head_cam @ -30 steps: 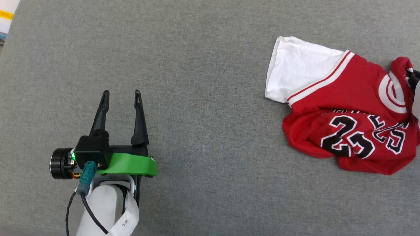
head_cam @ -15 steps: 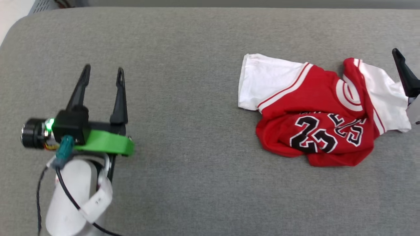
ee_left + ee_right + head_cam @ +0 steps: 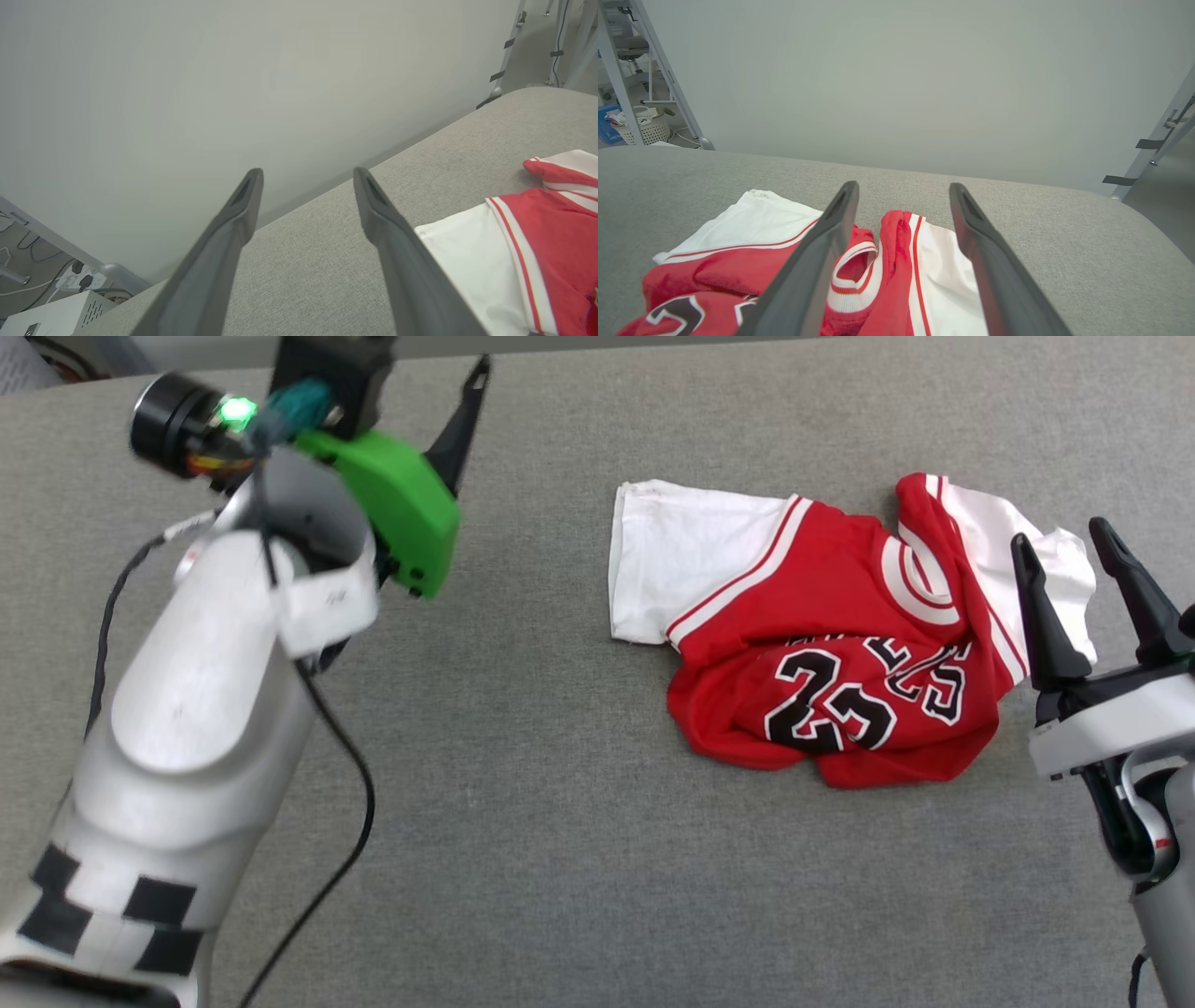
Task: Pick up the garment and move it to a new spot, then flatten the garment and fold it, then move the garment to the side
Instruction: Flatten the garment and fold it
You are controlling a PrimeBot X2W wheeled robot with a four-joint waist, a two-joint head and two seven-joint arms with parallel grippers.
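Both the left gripper (image 3: 307, 173) and right gripper (image 3: 1062, 535) stand wide and empty, so grabbing the crumpled red jersey T-shirt with white sleeves (image 3: 822, 616) by its bunched folds could pinch several layers and hinder flattening

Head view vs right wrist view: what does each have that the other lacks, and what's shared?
Head view: the left arm, raised, and the full number 23 on the garment. Right wrist view: a basket on the floor and a metal frame leg. Shared: the crumpled garment on the grey surface and the open right gripper near its sleeve.
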